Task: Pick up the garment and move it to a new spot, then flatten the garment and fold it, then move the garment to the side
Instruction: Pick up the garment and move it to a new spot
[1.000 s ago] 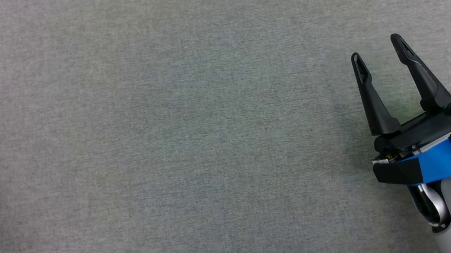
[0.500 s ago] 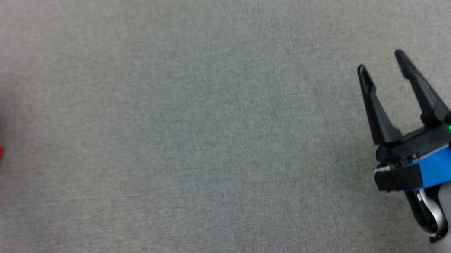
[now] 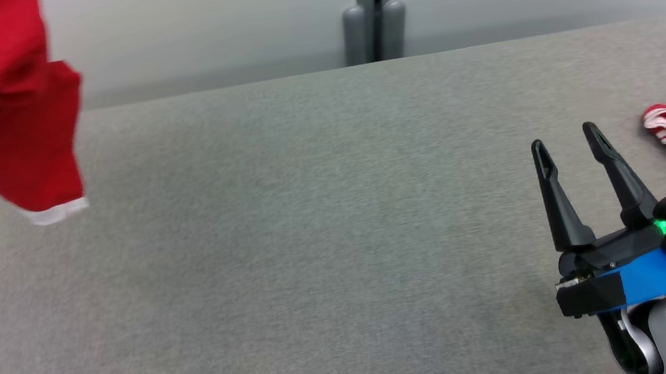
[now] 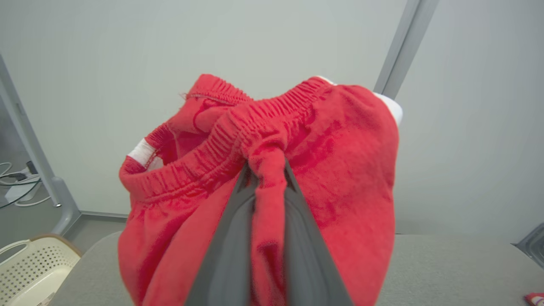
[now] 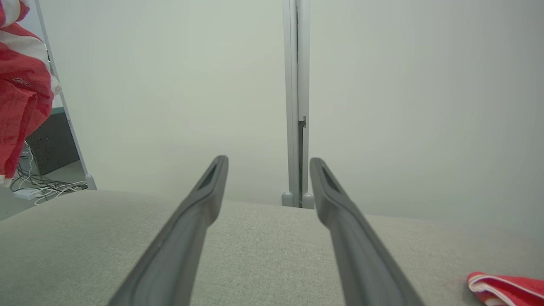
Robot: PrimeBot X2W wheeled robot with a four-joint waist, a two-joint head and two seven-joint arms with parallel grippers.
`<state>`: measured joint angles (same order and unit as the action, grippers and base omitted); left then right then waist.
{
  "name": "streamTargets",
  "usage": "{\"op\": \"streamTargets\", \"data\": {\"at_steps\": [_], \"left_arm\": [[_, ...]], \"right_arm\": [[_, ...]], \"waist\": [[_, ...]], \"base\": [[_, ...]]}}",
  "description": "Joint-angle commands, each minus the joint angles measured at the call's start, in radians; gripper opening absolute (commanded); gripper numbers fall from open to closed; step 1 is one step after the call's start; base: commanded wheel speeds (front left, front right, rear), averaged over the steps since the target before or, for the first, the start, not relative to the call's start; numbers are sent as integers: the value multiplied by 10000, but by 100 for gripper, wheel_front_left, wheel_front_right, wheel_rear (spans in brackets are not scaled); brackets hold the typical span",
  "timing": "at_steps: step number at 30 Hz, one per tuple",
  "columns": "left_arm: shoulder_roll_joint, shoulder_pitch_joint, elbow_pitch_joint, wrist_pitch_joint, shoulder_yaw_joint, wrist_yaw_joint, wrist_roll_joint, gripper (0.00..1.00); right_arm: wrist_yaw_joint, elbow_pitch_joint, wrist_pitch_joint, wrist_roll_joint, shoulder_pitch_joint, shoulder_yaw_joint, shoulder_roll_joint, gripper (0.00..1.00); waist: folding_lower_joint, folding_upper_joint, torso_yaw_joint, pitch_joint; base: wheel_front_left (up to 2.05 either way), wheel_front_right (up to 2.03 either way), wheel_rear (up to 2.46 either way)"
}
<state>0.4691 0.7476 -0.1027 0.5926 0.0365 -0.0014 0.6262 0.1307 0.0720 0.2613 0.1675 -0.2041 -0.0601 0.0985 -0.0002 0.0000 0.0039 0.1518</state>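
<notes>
Now the left pincer (image 4: 267, 168) grips red shorts (image 4: 344, 144) above the left edge of the desk (image 3: 313, 228); the right pincer (image 3: 566, 142) is wide open, empty.

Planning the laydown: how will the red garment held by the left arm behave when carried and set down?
Probably floppy: the red garment drapes in loose folds from one bunched pinch between the left fingers. Likely light, since that small pinch carries it all. It should land crumpled on the table, so expect to flatten it.
</notes>
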Motion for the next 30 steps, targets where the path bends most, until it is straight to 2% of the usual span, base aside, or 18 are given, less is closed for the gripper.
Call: {"op": "streamTargets", "data": {"at_steps": [1,6,12,17,21,22,23,24,26,30], "left_arm": [[-177,120,142,44,150,-118,95,0],[-898,-162,750,188,842,-372,424,0],[-1844,-1086,739,108,1964,-647,584,0],[-2676,-1988,-112,-284,3037,-878,550,0],[-3359,-2503,-1327,-1368,3502,-931,336,0],[-3444,-2556,-1683,-1666,3582,-933,186,27],[-3523,-2625,-2082,-1947,3710,-935,47,39],[-3575,-2682,-2463,-2216,3826,-930,-133,62],[-3674,-2752,-3187,-2681,3998,-875,-359,100],[-3813,-2686,-4232,-3454,4222,-922,-606,100]], "right_arm": [[1,-9,48,-5,139,-28,8,100],[1,-97,23,60,264,-190,89,100],[1,-163,-130,168,178,-416,139,100],[1,-151,-150,268,29,-611,159,100],[1,-125,-131,314,-160,-726,164,100],[1,-125,-122,287,-177,-736,151,100],[1,-124,-112,284,-198,-748,133,100],[1,-111,-104,272,-236,-765,113,100],[1,-88,-93,270,-320,-818,104,100],[1,-28,-72,277,-345,-832,140,100]], "waist": [[2,0,-473,-436],[2,0,-1261,-747],[2,0,-2110,-755],[2,0,-2519,-553],[2,0,-2656,-319],[2,0,-2677,-269],[2,0,-2683,-216],[2,0,-2677,-185],[2,0,-2642,-132],[2,0,-2423,-100]], "base": [[0,0,0],[0,0,0],[0,0,0],[0,0,0],[0,0,0],[0,0,0],[0,0,0],[0,0,0],[0,0,0],[0,0,0]]}}
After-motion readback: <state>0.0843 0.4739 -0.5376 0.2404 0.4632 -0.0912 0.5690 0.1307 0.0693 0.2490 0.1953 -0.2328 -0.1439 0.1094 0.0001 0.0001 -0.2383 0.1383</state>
